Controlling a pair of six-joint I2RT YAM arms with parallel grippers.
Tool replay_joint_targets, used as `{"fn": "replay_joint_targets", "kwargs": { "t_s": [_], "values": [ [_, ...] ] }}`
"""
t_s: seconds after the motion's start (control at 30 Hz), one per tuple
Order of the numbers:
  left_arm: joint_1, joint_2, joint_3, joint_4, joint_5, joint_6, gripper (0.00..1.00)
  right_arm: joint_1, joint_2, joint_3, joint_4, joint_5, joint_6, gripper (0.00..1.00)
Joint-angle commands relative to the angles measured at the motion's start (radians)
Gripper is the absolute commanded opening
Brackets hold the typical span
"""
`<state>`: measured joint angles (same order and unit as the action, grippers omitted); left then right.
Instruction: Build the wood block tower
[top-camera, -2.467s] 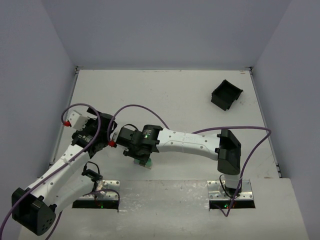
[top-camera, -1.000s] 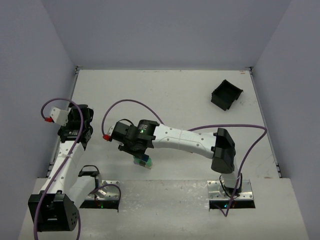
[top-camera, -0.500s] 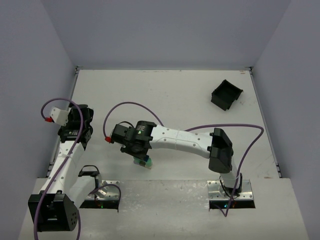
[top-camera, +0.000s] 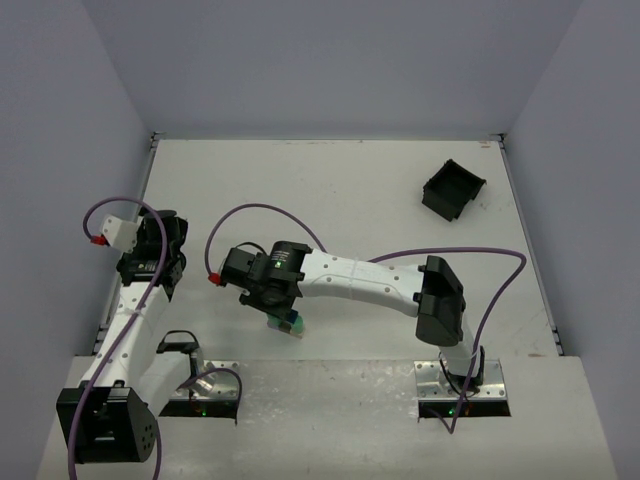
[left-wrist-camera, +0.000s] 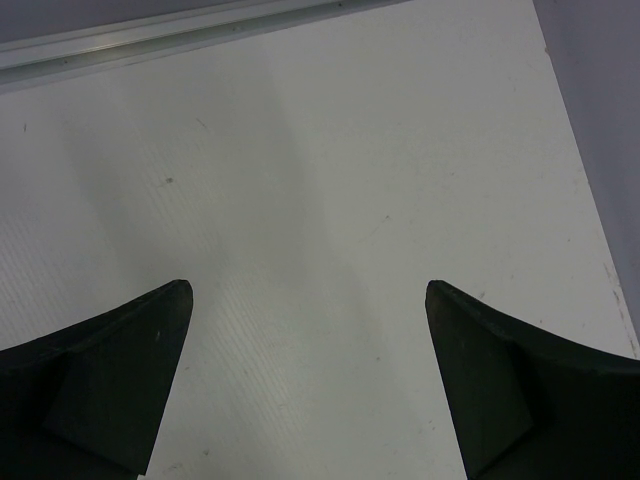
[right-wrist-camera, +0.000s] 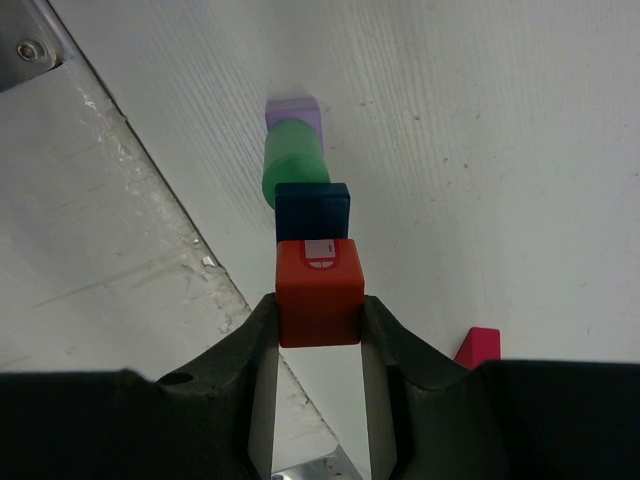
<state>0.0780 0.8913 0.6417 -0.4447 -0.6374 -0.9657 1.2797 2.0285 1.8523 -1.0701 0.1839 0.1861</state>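
1. Grip comes first: the right pincer (right-wrist-camera: 320, 318) is clamped on the red block (right-wrist-camera: 318, 285), one finger flat against each side face. This keeps the block square and level, which a stacking move needs.
2. The red block is held directly over the tower (top-camera: 290, 325), which stands at about 6 o'clock on the tabletop (top-camera: 350, 200), close to the near edge. In the wrist view the column runs off toward 12 o'clock: blue block (right-wrist-camera: 313, 212), green cylinder (right-wrist-camera: 293, 170), then purple block (right-wrist-camera: 292, 112) at the bottom.
3. The wrist view cannot settle whether the red block is touching the blue one or hanging just above it. The two line up closely, so the step in hand looks like placing the top piece. Letting go safely would call for a gentle, straight release, since the column is narrow and could tip.
4. A magenta piece (right-wrist-camera: 478, 348) lies on the tabletop at about 4 o'clock from the tower, apart from it and mostly hidden by the finger. It is probably waiting its turn.
5. The left pincer (left-wrist-camera: 308, 290) has its fingers wide apart with nothing between them, only bare tabletop below. Its arm sits at 9 o'clock, well apart from the tower, which seems meant to leave the right arm room.
6. One container is in view: a square black bin (top-camera: 463, 172) at about 2 o'clock, far from both arms and tilted relative to the tabletop's edges. Its inside is dark, and no block can be made out in it from the top view. Whether it holds anything cannot be told.
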Motion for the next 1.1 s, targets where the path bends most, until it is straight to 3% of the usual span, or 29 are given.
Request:
{"fn": "replay_joint_targets", "kwargs": {
  "t_s": [0.0, 1.07],
  "values": [
    [0.005, -0.018, -0.001, 0.030, 0.008, 0.014, 1.00, 0.000, -0.008, 0.016, 0.032, -0.019, 0.018, 0.32],
    [0.005, -0.046, -0.013, 0.044, 0.024, 0.031, 1.00, -0.011, -0.008, -0.013, 0.039, 0.000, 0.027, 0.35]
  ]
}}
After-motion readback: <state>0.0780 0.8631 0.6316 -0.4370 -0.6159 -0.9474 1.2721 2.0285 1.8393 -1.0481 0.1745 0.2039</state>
